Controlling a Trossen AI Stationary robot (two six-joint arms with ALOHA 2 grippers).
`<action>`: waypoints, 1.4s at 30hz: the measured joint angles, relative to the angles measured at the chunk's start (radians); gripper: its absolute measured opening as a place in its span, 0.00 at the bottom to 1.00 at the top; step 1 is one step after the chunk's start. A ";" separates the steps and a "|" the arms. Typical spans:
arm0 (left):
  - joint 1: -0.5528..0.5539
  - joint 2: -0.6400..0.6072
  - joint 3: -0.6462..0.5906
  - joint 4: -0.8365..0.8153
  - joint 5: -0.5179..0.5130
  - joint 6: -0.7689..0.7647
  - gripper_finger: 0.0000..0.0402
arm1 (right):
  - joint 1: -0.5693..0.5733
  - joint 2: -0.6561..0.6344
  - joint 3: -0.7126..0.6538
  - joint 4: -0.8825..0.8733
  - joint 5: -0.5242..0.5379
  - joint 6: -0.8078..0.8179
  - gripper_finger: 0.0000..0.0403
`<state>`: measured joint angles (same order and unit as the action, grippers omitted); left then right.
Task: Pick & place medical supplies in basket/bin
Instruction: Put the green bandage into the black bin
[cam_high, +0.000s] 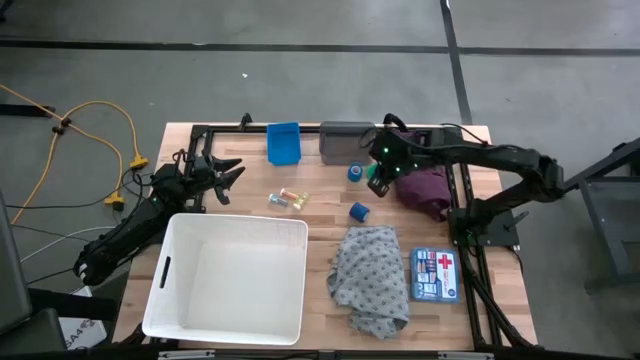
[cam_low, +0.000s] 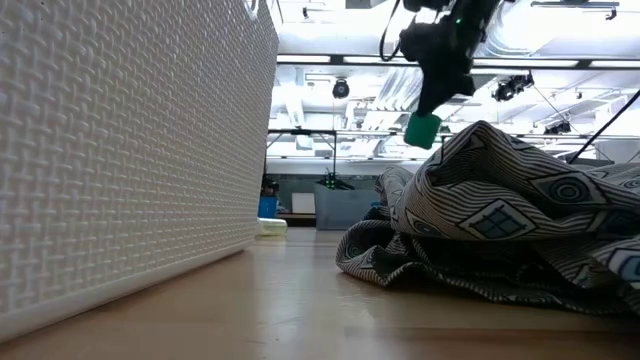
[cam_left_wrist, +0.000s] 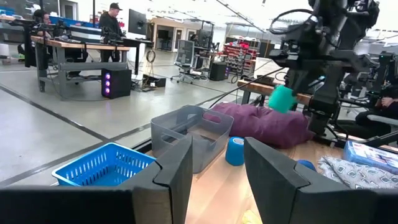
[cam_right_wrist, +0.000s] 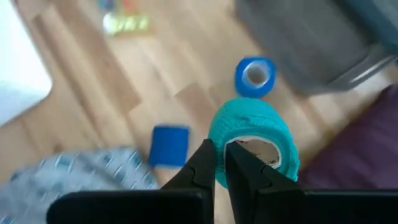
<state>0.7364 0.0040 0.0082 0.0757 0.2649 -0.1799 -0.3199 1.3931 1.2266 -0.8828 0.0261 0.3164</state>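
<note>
right gripper (cam_right_wrist: 219, 163), jaws pinched together on the wall of the green tape roll (cam_right_wrist: 254, 140), holds it in the air beside the maroon cloth (cam_high: 428, 190), at about 1 o'clock from the basket (cam_high: 230, 275). the roll's open core faces the wrist camera, its axis tilted off vertical. left gripper (cam_high: 222, 178), fingers partly apart and empty, waits at 12 o'clock of the basket's left end.

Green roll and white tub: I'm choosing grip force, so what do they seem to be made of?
Green roll: looks like soft crepe-like wrap, matte and finely wrinkled, wound on a pale core; probably elastic bandage tape. The right gripper is shut on its wall. White tub: appears rigid moulded plastic, with a woven-pattern embossed wall and a slight sheen.
</note>
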 joint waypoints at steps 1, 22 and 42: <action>0.000 0.000 0.000 0.000 0.000 0.000 0.34 | -0.014 0.004 0.000 0.018 0.002 -0.009 0.04; 0.000 0.000 0.000 0.000 0.000 0.000 0.34 | -0.257 0.260 -0.001 0.359 -0.062 -0.191 0.04; 0.000 0.000 0.000 0.000 0.000 0.000 0.34 | -0.302 0.318 -0.001 0.288 -0.002 -0.239 0.04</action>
<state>0.7361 0.0044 0.0082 0.0757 0.2649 -0.1799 -0.6224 1.7111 1.2259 -0.5950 0.0242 0.0778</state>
